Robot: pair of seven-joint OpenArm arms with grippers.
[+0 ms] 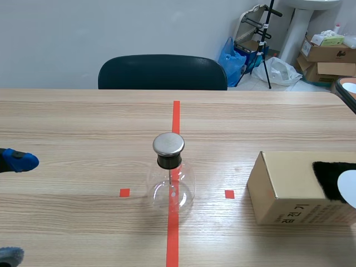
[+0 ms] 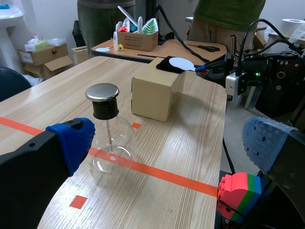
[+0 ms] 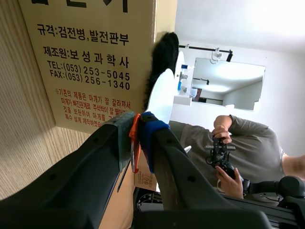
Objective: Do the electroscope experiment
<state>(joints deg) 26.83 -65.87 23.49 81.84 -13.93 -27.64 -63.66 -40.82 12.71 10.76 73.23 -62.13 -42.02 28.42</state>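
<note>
On the middle tape line of the wooden table (image 1: 83,122) we see the glass electroscope flask (image 1: 170,181) standing upright with its metal cap (image 1: 168,144) on top, between two small tape squares. Our left gripper (image 2: 171,138) hovers short of it, fingers spread wide and holding nothing. Apart from the flask, on our right, sits a cardboard box (image 1: 283,192) with black fur (image 1: 329,178) and a white disc (image 1: 350,186) on top. Our right gripper (image 3: 136,125) is pinched closed on an orange-red tab (image 3: 134,143) just beside the disc.
</note>
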